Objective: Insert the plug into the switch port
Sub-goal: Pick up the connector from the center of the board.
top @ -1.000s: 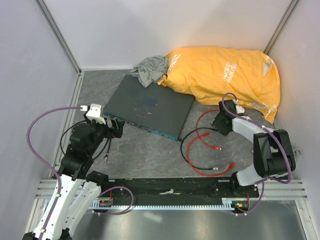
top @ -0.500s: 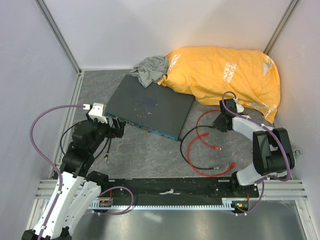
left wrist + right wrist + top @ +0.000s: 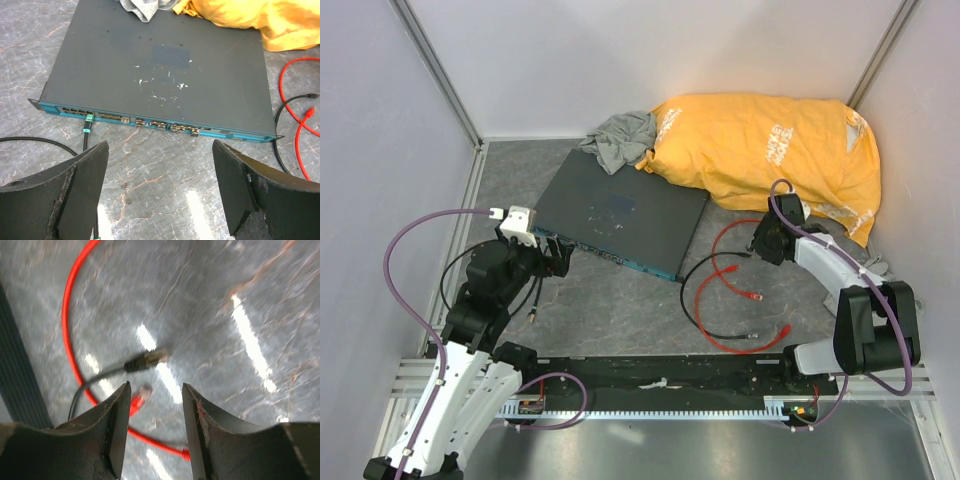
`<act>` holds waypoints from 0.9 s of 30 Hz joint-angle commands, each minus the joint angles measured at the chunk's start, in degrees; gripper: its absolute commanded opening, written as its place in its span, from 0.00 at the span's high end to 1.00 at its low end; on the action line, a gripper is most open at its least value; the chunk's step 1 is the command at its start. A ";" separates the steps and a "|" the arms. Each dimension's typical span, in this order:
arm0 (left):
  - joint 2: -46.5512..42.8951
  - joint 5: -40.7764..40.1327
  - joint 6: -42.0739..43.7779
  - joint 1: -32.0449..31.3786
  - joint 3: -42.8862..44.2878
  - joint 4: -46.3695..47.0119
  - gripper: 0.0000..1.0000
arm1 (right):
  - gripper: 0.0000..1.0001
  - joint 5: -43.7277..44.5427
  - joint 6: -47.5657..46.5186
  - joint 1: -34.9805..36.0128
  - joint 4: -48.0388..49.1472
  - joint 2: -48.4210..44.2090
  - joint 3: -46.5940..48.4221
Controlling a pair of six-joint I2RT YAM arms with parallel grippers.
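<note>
The dark grey switch lies at the back centre, its blue-green port edge facing the arms. In the left wrist view the port row is in front of my open, empty left gripper, with bare floor between. The red cable lies loose on the right, with plugs at its ends. My right gripper is open above the floor. A red plug lies below, by the left finger, untouched. In the top view the right gripper hovers over the cable's far loop.
A black cable's plug lies just beyond the right jaws. Another black cable with a green-ringed plug sits in a left-hand port. An orange bag and a grey cloth lie behind the switch. Walls close in on three sides.
The right arm's elbow has swung right and its wrist has shifted slightly right. The left gripper has crept a little toward the switch. Nothing has been grasped.
</note>
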 commanded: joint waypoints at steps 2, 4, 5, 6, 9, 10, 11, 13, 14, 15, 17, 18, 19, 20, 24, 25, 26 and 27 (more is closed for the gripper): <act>-0.22 1.16 -0.03 -0.54 -0.05 1.20 0.10 | 0.46 -9.26 -3.33 -0.02 -5.43 -2.22 -0.13; -0.40 1.16 -0.03 -0.54 -0.05 1.38 0.10 | 0.45 -11.05 -2.01 0.33 -4.48 -2.05 -1.01; -0.40 1.16 -0.03 -0.54 -0.05 1.38 0.10 | 0.44 -10.79 -0.87 0.94 -4.03 -1.96 -1.54; -0.31 1.07 -0.03 -0.54 0.04 1.29 0.10 | 0.44 -9.65 -0.43 1.29 -3.33 -1.26 -1.72; -0.40 1.16 0.06 -0.63 -0.14 1.29 0.10 | 0.44 -9.47 0.19 2.18 -2.10 0.67 -1.54; -0.31 1.16 0.06 -0.72 -0.14 1.29 0.10 | 0.44 -9.47 0.37 2.70 -2.01 1.03 -1.46; -0.22 1.16 0.06 -0.72 -0.14 1.29 0.10 | 0.44 -9.38 0.54 2.79 -2.01 1.38 -1.37; -0.40 1.16 0.06 -0.63 -0.14 1.29 0.10 | 0.44 -8.77 0.55 3.05 -2.35 1.21 -1.63; -0.40 1.16 0.06 -0.63 -0.14 1.29 0.10 | 0.44 -7.98 0.28 2.97 -2.88 0.95 -1.72; -0.49 1.16 0.06 -0.63 -0.14 1.29 0.10 | 0.44 -7.28 -0.76 2.97 -4.45 0.25 -1.63; -0.66 1.25 0.14 -0.81 -0.14 1.20 0.10 | 0.44 -3.86 -1.56 2.97 -6.04 -0.55 -1.11; -0.75 1.25 0.14 -0.81 -0.05 1.29 0.10 | 0.44 -2.80 -2.17 2.88 -7.09 -1.33 -0.93; -0.75 1.25 0.14 -0.89 -0.14 1.29 0.10 | 0.44 -2.00 -2.35 2.97 -7.54 -1.78 -0.75; -0.84 1.25 0.14 -0.98 -0.14 1.29 0.10 | 0.44 0.44 -2.27 2.71 -7.89 -2.13 -0.32; -0.93 1.25 0.23 -1.24 -0.23 1.20 0.10 | 0.42 7.22 -0.52 0.07 -7.64 -2.92 1.88; -1.01 1.16 0.23 -1.33 -0.23 1.29 0.10 | 0.41 8.10 0.19 -1.24 -7.11 -2.92 2.93; -1.01 1.16 0.23 -1.33 -0.23 1.29 0.11 | 0.40 8.89 0.63 -1.69 -5.80 -2.66 3.46; -1.10 1.07 0.23 -1.33 -0.23 1.29 0.11 | 0.40 10.73 0.72 -2.04 -5.09 -2.40 3.90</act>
